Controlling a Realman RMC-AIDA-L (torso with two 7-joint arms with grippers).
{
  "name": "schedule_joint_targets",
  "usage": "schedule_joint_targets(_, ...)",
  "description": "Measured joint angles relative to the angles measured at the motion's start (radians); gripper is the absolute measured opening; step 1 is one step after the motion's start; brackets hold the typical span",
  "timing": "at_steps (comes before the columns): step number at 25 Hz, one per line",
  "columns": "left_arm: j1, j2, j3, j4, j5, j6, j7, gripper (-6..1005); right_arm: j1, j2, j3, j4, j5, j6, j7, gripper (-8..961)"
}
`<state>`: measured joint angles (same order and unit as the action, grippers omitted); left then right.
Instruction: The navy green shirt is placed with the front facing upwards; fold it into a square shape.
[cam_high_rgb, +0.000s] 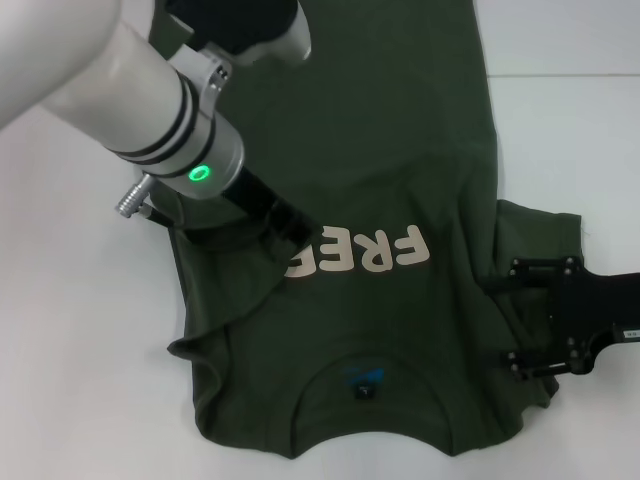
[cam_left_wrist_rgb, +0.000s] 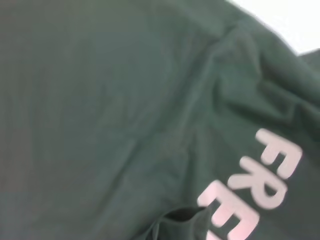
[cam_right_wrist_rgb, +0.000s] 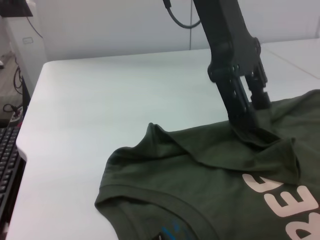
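The navy green shirt lies front up on the white table, its collar toward me and the cream lettering partly covered. My left gripper is opening on a fold of the shirt's left sleeve and lets it go over the chest, at the edge of the lettering. The right wrist view shows that same gripper at the bunched cloth of the shirt. My right gripper rests open over the shirt's right sleeve. The left wrist view is filled by shirt fabric.
The white table surrounds the shirt on both sides. In the right wrist view the table's left edge has a black keyboard beyond it, and a cable hangs behind the left arm.
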<state>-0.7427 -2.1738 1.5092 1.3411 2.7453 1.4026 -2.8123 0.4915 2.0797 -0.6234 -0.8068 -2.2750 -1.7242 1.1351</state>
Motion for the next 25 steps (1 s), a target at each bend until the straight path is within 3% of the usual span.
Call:
schedule_joint_targets(6,0.082,0.005,-0.065,0.089,0.011,0.01,0.051,717,-0.005,-0.003,0.009,0.0,0.0,-0.007,0.0,864)
schedule_joint_targets(12,0.08,0.01,-0.261,0.0,0.03,0.04,0.051,919,-0.004,-0.006,0.014,0.0,0.0,-0.01,0.001,865)
schedule_joint_targets(25,0.011,0.013,-0.411,-0.198,0.031,0.004,0.041,900,0.001,0.003,0.009,0.0,0.0,-0.01,-0.021,865)
